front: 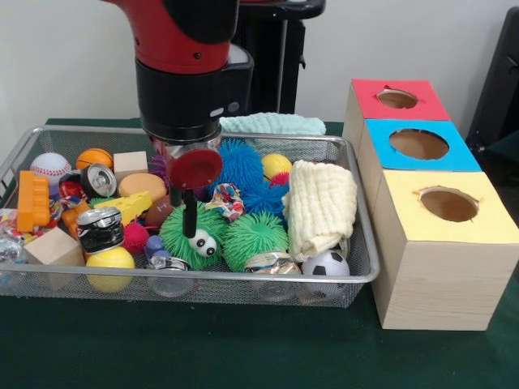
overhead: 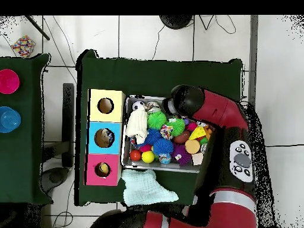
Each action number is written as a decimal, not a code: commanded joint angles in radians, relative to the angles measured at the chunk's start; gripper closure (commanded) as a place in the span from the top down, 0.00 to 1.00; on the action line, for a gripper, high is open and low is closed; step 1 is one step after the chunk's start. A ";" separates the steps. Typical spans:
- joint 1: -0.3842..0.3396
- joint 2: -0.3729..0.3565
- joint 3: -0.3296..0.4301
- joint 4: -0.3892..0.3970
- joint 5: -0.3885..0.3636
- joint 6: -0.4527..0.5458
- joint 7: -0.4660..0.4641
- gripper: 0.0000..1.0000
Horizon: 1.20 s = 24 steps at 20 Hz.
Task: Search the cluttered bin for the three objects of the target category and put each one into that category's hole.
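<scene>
my claw (front: 189, 212) hangs above the toys in the bin (front: 357, 267); whether it's open i can't tell. a cloth (front: 322, 207) lies right of it. i'd lift slowly, clear of the puffballs (front: 253, 237).

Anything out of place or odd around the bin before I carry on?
One thing: a light green cloth lies on the table outside the mesh bin, beside the pink box, while a cream cloth sits inside with the toys. The three boxes stand in a straight row. Nothing looks spilled or broken.
</scene>
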 commanded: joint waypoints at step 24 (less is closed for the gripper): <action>0.088 0.021 -0.044 0.272 0.218 -0.008 0.134 1.00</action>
